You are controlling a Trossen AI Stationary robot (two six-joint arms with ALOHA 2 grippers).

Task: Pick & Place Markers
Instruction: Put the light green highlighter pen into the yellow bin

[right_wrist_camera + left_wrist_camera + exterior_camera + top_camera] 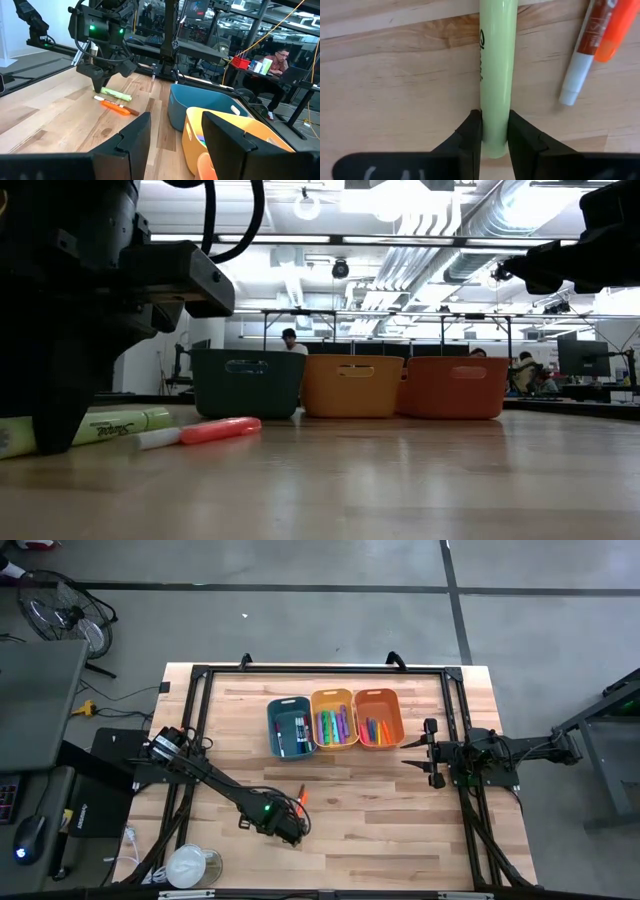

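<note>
A pale green marker (496, 65) lies flat on the wooden table, with my left gripper (495, 135) closed around one end of it. In the high view this gripper (290, 828) stands near the table's front, left of centre. Beside the green marker lie an orange marker (615, 27) and a white-tipped red marker (580, 60). My right gripper (418, 752) waits open at the table's right, level, next to the orange bin (378, 717). My left gripper pinches the green marker's barrel close to one end (495, 120) between its two fingers (472, 132). The fingers come from above, pointing down, and lie across the marker. The marker lies flat along the table.
Three bins stand in a row at the table's far middle, each with markers inside: teal (290, 727), yellow-orange (334, 718) and orange. A black frame rail (320, 671) runs around the table. A white round object (190, 865) sits at the near left corner.
</note>
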